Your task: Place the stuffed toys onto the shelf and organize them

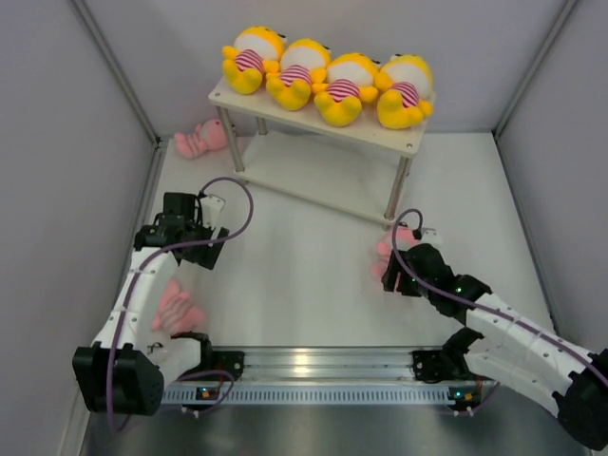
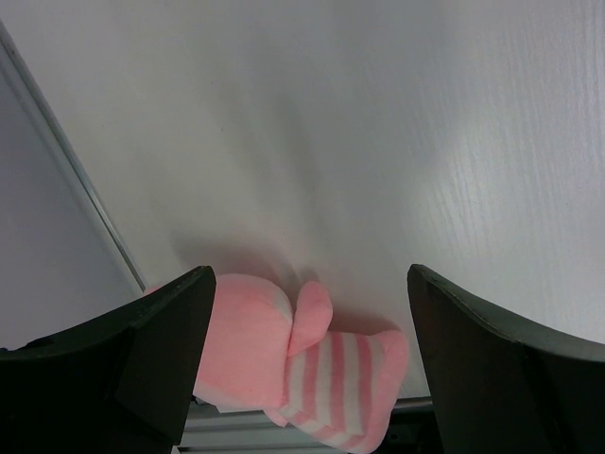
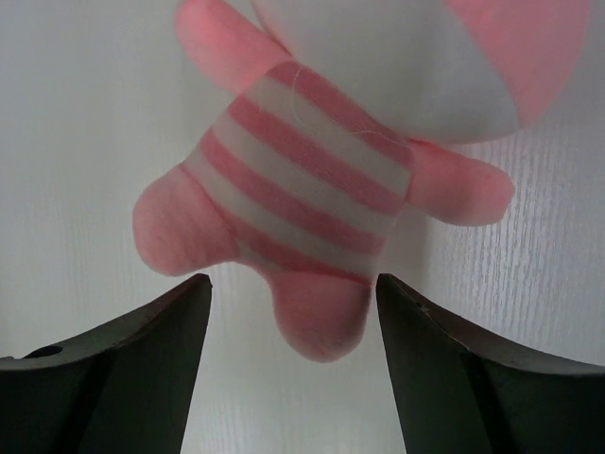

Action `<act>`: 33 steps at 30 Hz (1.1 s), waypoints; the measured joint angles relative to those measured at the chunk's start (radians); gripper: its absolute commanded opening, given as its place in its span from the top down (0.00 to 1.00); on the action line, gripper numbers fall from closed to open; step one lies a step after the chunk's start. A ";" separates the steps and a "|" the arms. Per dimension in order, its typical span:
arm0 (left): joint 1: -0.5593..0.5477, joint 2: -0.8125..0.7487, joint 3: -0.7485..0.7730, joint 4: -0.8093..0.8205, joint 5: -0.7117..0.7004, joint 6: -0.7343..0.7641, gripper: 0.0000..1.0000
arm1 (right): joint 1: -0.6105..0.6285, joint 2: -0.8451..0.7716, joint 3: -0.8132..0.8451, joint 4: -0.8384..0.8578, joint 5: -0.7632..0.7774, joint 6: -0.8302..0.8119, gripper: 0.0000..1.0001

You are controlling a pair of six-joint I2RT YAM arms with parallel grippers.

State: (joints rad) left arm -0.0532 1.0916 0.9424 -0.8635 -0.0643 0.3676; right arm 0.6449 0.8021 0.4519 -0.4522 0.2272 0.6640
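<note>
A white bench [image 1: 304, 275] sits inside plain grey walls [image 1: 57, 142], with a metal rail [image 1: 323, 366] along its near edge. At the back stands the shelf [image 1: 285, 113], four yellow stuffed toys [image 1: 347, 81] in a row on its top board. One pink toy [image 1: 199, 141] lies beside the shelf's left leg. The left claw [image 2: 310, 274] hangs open over the bench, a second pink toy [image 2: 312, 369] near the rail. The right claw [image 3: 293, 281] is open just short of a third pink toy [image 3: 312, 180], which lies belly up.
</note>
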 measured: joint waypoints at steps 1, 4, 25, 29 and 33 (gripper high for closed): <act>0.000 -0.002 0.000 0.000 0.001 0.000 0.11 | 0.000 0.008 -0.003 -0.004 0.006 0.005 0.29; 0.001 -0.005 0.000 0.003 0.015 0.001 0.11 | 0.000 0.063 -0.003 -0.001 0.034 0.010 0.63; 0.010 -0.016 0.000 0.003 0.025 0.002 0.11 | 0.447 0.304 0.378 -0.087 -0.018 -0.181 1.00; 0.022 -0.016 0.000 0.004 0.011 0.001 0.11 | 0.515 0.472 0.514 -0.005 -0.002 -0.246 1.00; 0.044 -0.018 0.000 0.005 0.010 0.001 0.11 | 0.508 0.684 0.699 0.083 0.104 -0.316 1.00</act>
State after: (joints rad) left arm -0.0090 1.0733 0.9424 -0.8589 -0.0544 0.3683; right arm 1.1526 1.4864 1.1507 -0.3691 0.3309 0.3481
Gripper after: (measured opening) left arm 0.889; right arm 0.050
